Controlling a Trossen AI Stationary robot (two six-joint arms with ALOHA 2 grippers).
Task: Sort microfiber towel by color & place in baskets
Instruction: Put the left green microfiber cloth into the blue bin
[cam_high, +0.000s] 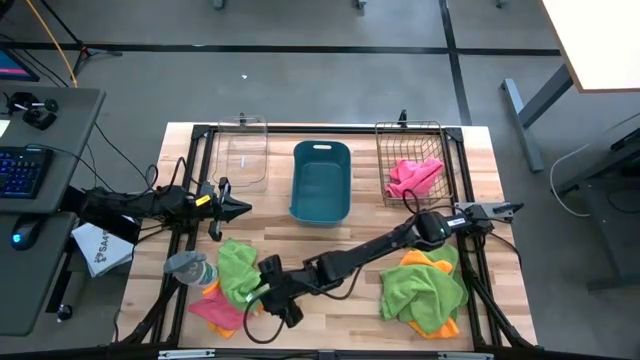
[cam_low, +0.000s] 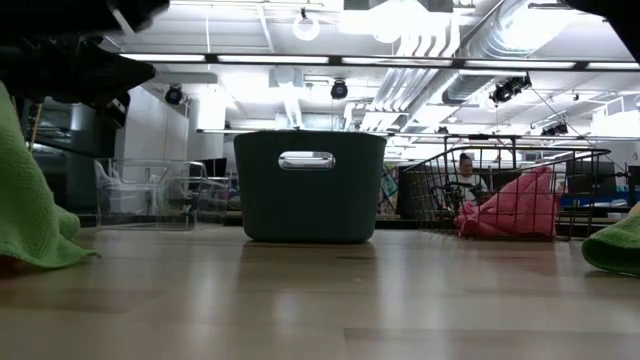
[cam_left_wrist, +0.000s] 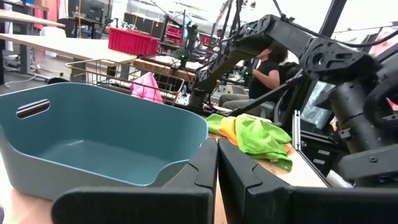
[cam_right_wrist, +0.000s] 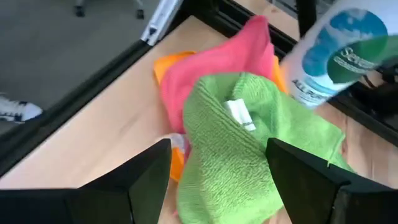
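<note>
A left pile of towels lies near the table's near-left corner: a green towel (cam_high: 238, 268) on top, with a pink one (cam_high: 216, 312) and an orange one (cam_right_wrist: 171, 62) under it. My right gripper (cam_high: 264, 300) is stretched across the table and hangs open just over this pile. Its fingers stand on either side of the green towel (cam_right_wrist: 233, 143), which shows a white tag. A second green and orange pile (cam_high: 425, 290) lies near right. A pink towel (cam_high: 410, 177) is in the wire-mesh basket (cam_high: 384, 140). The teal tub (cam_high: 320, 180) and the clear bin (cam_high: 243, 155) hold nothing. My left gripper (cam_high: 238, 208) waits shut beside the teal tub.
A spray bottle (cam_high: 190, 268) lies against the left pile, close to my right gripper. The three bins stand in a row along the far edge. Bare wood lies between the two piles and in front of the tub. A person (cam_left_wrist: 270, 62) sits beyond the table.
</note>
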